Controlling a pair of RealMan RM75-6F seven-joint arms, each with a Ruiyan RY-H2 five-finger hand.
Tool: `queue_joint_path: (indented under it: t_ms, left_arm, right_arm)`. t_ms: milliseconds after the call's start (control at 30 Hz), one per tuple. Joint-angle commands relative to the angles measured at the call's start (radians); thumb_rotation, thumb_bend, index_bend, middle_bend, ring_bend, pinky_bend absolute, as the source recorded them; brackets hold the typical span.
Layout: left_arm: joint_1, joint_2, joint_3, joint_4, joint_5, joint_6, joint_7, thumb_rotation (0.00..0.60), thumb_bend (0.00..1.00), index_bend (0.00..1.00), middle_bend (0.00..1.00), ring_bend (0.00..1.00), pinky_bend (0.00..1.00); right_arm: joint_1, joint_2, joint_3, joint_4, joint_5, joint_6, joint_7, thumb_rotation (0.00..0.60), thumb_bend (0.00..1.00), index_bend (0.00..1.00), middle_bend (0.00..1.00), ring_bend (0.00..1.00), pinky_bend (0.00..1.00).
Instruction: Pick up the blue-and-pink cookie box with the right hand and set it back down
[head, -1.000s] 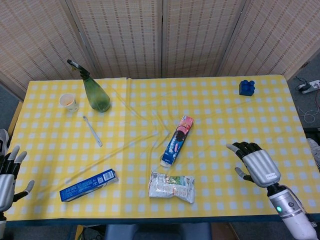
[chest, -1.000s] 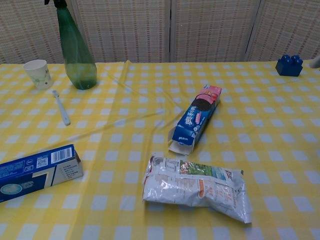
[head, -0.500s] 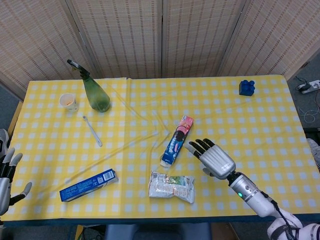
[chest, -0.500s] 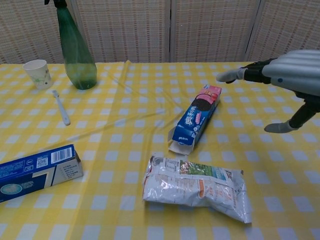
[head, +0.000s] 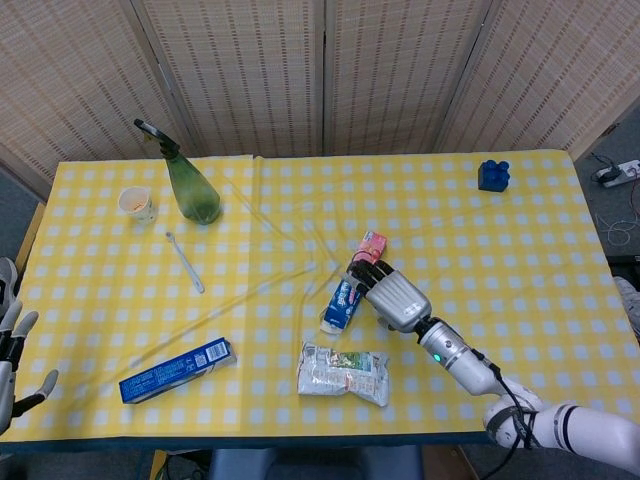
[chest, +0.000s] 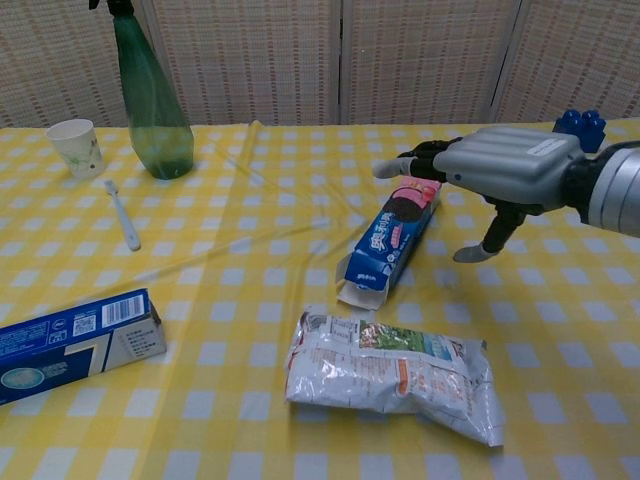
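Head view puts your cookie box (head: 352, 284) flat on the worktop (head: 500, 250) near the middle, lying on a diagonal with its pink end far and to the right and its opened flap end near and to the left. Your right hand (head: 392, 296) is spread over the box's middle and far part, palm down, fingers (head: 366, 270) apart and reaching across the pink end. In the chest view the same hand (chest: 505, 170) hovers above the box (chest: 392, 243), with the thumb hanging down on the right side, apart from the carton, so it grips nothing (whether any fingertip grazes the top you cannot tell from either view).

Just near of the box lies a crumpled snack bag (head: 344, 372), close to the flap end but not touching it. Further left, by the near edge, a blue toothpaste box (head: 176, 369) lies flat. On the far left stand a green spray bottle (head: 190, 183) and a small paper cup (head: 136, 204), with a white toothbrush (head: 186, 263) lying near of them. A blue toy brick (head: 493, 175) sits at the far right.

Your left hand (head: 14, 350) shows at the left edge, off the worktop, fingers apart and holding nothing.
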Motion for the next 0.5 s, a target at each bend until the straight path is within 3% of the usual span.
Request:
queue_joint_path:
  t_ms: [33, 500]
  left_arm:
    - [0.001, 0.001, 0.0, 0.0, 0.0, -0.001, -0.002, 0.6, 0.29, 0.11, 0.01, 0.06, 0.01]
    - [0.004, 0.002, 0.0, 0.004, 0.0, -0.01, -0.002, 0.6, 0.29, 0.12, 0.01, 0.06, 0.01]
  right_arm:
    - [0.034, -0.045, 0.006, 0.052, 0.027, -0.02, 0.004, 0.6, 0.16, 0.05, 0.08, 0.04, 0.14]
    - [0.152, -0.205, 0.027, 0.229, 0.147, -0.092, -0.042, 0.6, 0.16, 0.05, 0.08, 0.04, 0.14]
